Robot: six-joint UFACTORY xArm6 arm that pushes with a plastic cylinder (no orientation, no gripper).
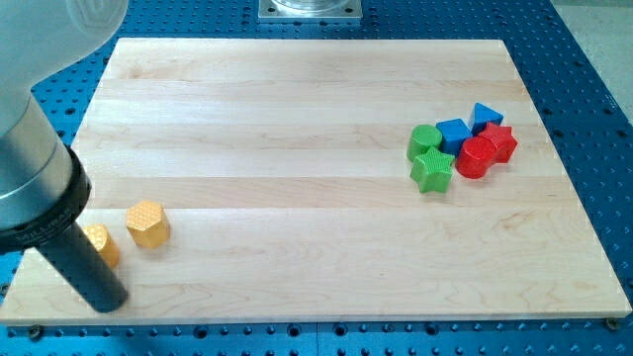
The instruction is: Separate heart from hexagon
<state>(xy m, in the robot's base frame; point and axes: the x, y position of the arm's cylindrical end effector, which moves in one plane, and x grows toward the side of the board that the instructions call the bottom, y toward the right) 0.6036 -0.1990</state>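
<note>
A yellow hexagon block [147, 224] lies near the board's left edge, towards the view's bottom. Just to its left is a second yellow block [101, 243], partly hidden behind my rod; its shape cannot be made out fully. A narrow strip of board shows between the two. My dark rod comes down from the view's upper left, and my tip [107, 300] rests on the board just below and slightly right of the hidden yellow block, very close to it.
A tight cluster sits at the right: a green cylinder [424, 140], green star [432, 172], blue cube [453, 133], blue triangle [486, 116], red cylinder [477, 157] and red star [501, 141]. The wooden board [297, 148] lies on a blue perforated table.
</note>
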